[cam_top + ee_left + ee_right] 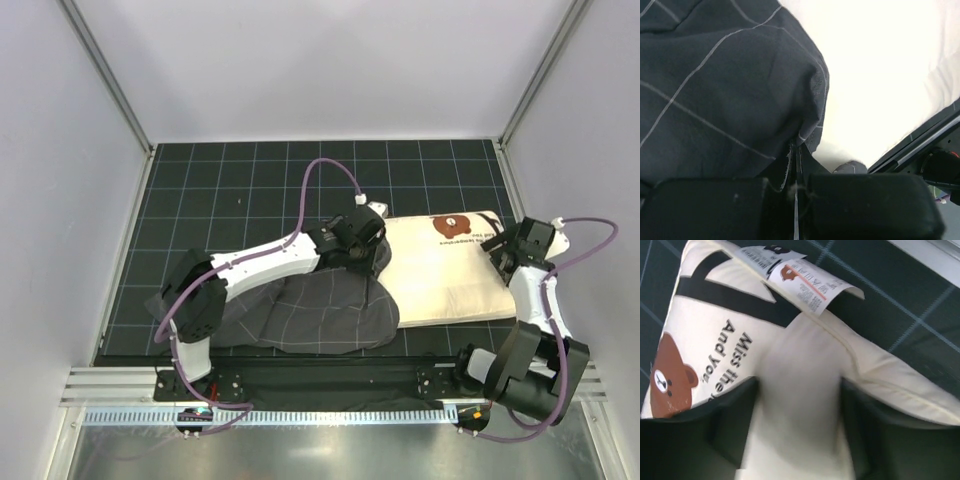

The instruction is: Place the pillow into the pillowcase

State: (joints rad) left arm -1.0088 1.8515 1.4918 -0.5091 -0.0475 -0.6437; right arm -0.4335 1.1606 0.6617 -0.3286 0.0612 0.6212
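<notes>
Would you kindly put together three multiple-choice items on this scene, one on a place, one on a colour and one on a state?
1. In the top view, where does the pillowcase lie relative to the pillow?
A. To its left.
B. To its right.
C. Beyond it, at the far edge.

2. What colour is the bear print on the pillow?
A. Blue.
B. Brown.
C. Green.

3. How does the left gripper stand?
A. Wide open, holding nothing.
B. Shut on the pillow.
C. Shut on the pillowcase.

Answers: 1 A, the dark checked fabric lies left of the cream pillow. 2 B, the right wrist view shows a brown bear. 3 C, the left wrist view shows grey checked fabric pinched in its jaws.
</notes>
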